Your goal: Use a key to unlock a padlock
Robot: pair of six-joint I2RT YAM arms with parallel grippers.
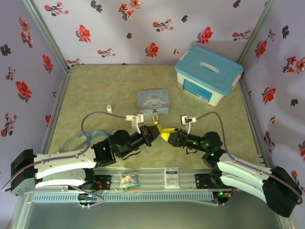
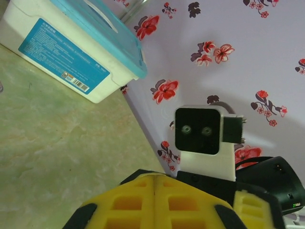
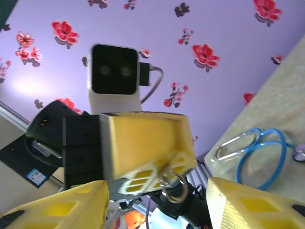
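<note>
Meeting tip to tip above the middle of the green desk (image 1: 95,90), the two arms bring the left hand (image 1: 156,128) and the right hand (image 1: 167,135) almost nose to nose. The left hand's yellow fingers are pressed together, and from their tips hangs a small silver metal loop (image 3: 175,187). This is probably the thin shackle of the tiny brass-gold padlock, though its body cannot be made out. The loop lies straight ahead of the right hand, in the gap between its widely spread, empty fingers (image 3: 252,207), and dangles across that hand's line of approach. The left hand holds it; the right is just beside it. Where the slim dark-grey key lies cannot be told.

The right wrist view resolves the loop, where the overhead view offers a sliver too small to name. Overhead, the light-blue cartoon tin (image 1: 153,101) sits just beyond both hands. The left wrist view gives the closed seam of its own fingers.
</note>
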